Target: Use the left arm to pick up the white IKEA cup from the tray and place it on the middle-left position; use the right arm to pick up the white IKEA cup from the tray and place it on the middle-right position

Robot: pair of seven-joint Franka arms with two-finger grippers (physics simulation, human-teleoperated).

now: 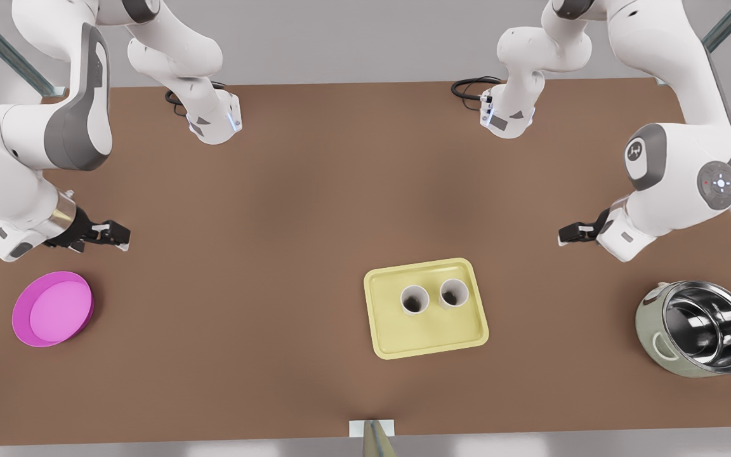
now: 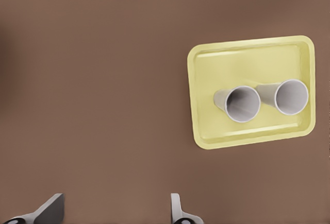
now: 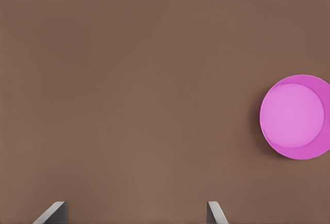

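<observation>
Two white cups [image 2: 242,104] stand on the yellow tray [image 2: 242,59], left tool [image 2: 116,211] spread wide.

No readable words, brand names or numbers appear on anything. The only sign is a small white emblem on the grey round cap [image 1: 637,154] of the white robot arm [image 1: 676,171] that stands up and to the front view's right of the pale yellow rectangular tray [image 1: 426,343]; its shape cannot be made out as letters. Just beside that cap, a grey disc [image 1: 719,185] on the same arm carries small coloured dots, without legible characters. The two white cups [image 1: 415,299] on the tray carry no visible marking.
</observation>
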